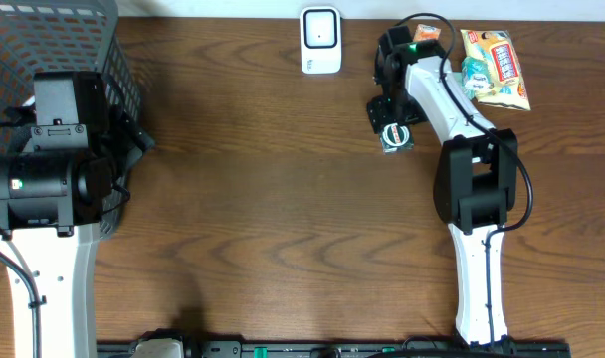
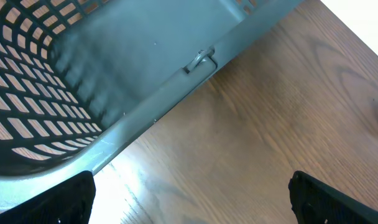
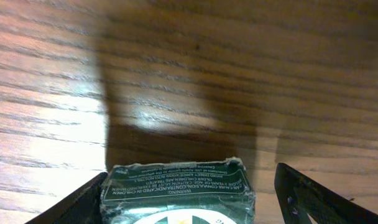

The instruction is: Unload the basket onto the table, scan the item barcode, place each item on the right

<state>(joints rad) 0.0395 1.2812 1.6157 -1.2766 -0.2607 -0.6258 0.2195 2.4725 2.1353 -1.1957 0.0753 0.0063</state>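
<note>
The right gripper (image 3: 190, 177) is lowered over a small dark green box (image 3: 176, 190) with its fingers spread, one on each side of it. The finger on the left of the wrist view stands right against the box's edge, though I cannot tell whether it touches. The other finger is clearly apart from the box, with bare wood between them. The box lies flat on the brown wooden table (image 1: 283, 199), and the side facing the wrist camera carries lines of small white print. From overhead, the box sits toward the back of the table. It is a little to the right of a white scanner (image 1: 320, 40) that stands at the back edge. A yellow snack bag (image 1: 495, 68) lies further right, beside the right arm. Well apart, at the table's left end, the left gripper (image 2: 190, 180) hangs with its fingers spread wide and nothing between them. It is over the rim of a grey mesh basket (image 2: 133, 56).
</note>
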